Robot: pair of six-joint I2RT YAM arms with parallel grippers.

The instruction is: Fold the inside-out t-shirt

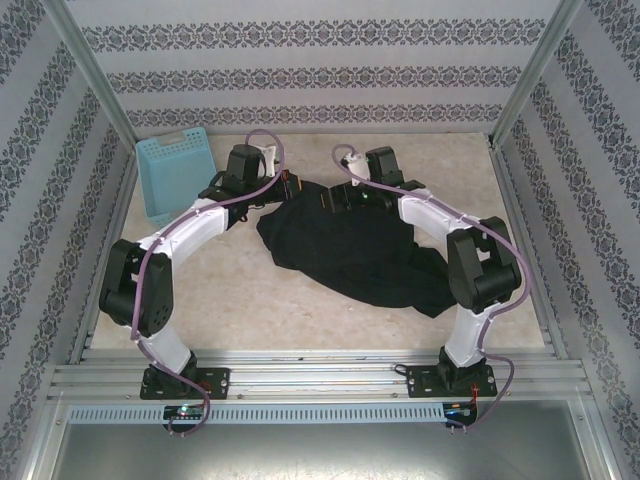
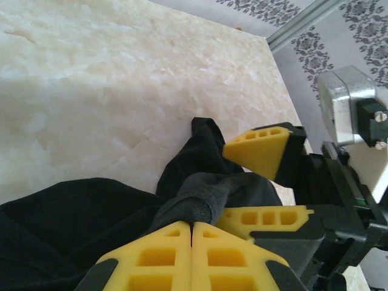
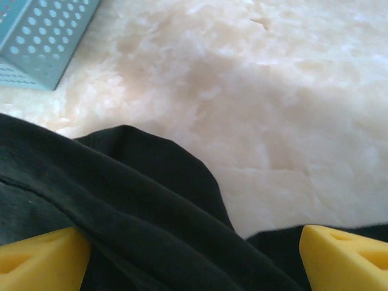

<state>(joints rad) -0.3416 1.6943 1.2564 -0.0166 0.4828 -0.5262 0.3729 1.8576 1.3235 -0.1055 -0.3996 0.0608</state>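
Observation:
The inside-out t-shirt point(image 1: 350, 250) lies crumpled in a black heap in the middle of the table. At the shirt's far left edge, my left gripper point(image 2: 193, 225) is shut on a bunched fold of its fabric point(image 2: 200, 200), pinched between the yellow fingertips. Close beside it, my right gripper point(image 3: 194, 260) stands wide open over the shirt's far edge. Its yellow fingers point(image 3: 36, 257) are far apart, with a ridge of black cloth point(image 3: 139, 206) lying loose between them. In the left wrist view, the right gripper's fingers point(image 2: 260, 148) are spread either side of the same cloth.
A light blue plastic basket point(image 1: 175, 175) sits at the far left corner, and its perforated wall point(image 3: 42, 36) is seen from the right wrist. Bare marble-look tabletop point(image 1: 250, 300) surrounds the shirt. Patterned walls and metal posts close in the table.

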